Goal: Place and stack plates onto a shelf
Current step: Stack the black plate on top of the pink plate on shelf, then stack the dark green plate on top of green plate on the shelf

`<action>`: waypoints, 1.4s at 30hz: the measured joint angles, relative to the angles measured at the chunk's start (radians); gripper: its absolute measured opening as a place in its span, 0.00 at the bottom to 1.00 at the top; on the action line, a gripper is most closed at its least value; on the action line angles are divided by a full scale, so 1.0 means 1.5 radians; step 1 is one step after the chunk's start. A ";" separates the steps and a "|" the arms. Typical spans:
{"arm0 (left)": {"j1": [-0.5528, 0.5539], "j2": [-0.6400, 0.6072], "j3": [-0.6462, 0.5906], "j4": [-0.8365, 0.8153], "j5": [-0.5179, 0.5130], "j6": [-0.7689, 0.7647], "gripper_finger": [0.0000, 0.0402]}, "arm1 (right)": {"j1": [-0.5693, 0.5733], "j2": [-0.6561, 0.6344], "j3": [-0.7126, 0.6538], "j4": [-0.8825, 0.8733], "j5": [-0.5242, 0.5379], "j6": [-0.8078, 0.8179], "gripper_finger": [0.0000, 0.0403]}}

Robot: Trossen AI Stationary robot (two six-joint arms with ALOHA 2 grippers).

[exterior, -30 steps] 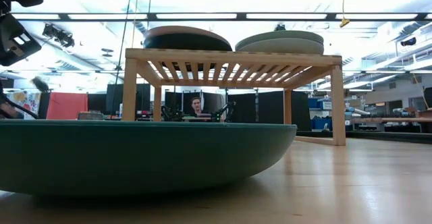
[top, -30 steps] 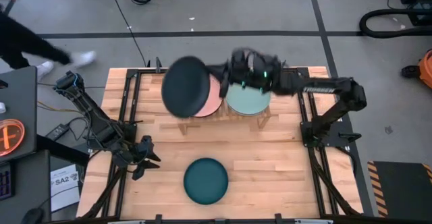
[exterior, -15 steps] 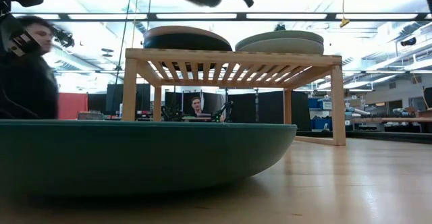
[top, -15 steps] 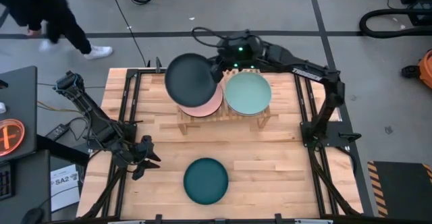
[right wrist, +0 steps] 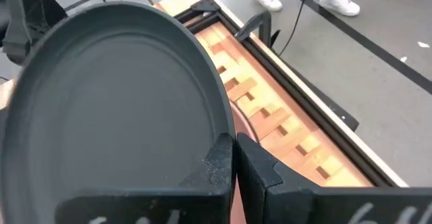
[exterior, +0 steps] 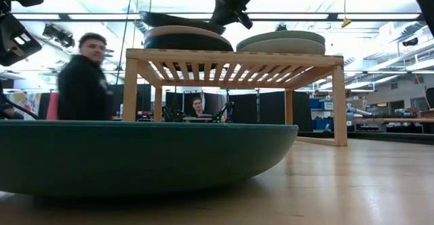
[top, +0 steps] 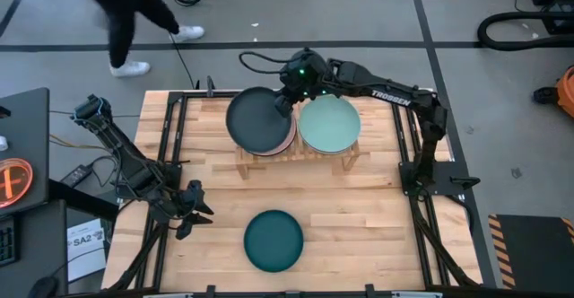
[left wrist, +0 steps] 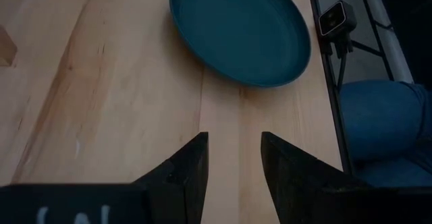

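Charcoal plate: a round matte charcoal plate (top: 260, 120) with a shallow raised rim, tilted just above the salmon pink plate (top: 287, 144), over the shelf's left half.
Right hand: the right hand (top: 285, 102) is clamped on the charcoal plate's rim at its far right edge.
Shelf: a low rack of light wooden slats (exterior: 234, 66) on short legs, at the far middle of the counter.
Mint plate: a smooth round mint green plate (top: 329, 124) tops the right-hand stack.
Teal plate: a dark teal matte round plate (top: 273, 240) lies flat on the pale plank counter (top: 359, 217), near the front edge.
Left hand: the left hand (top: 194, 210), fingers apart and empty, waits left of the teal plate.
Person: walks on the floor beyond the counter.
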 joint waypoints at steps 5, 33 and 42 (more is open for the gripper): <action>0.000 0.000 0.000 0.000 0.000 0.000 0.35 | 0.001 0.000 -0.001 -0.007 -0.002 0.000 0.04; 0.000 0.000 0.000 0.000 0.000 0.000 0.35 | 0.001 0.000 -0.002 -0.046 0.013 -0.019 0.18; 0.000 0.000 0.000 0.000 0.000 0.000 0.35 | 0.001 0.000 -0.002 -0.046 0.012 -0.034 0.32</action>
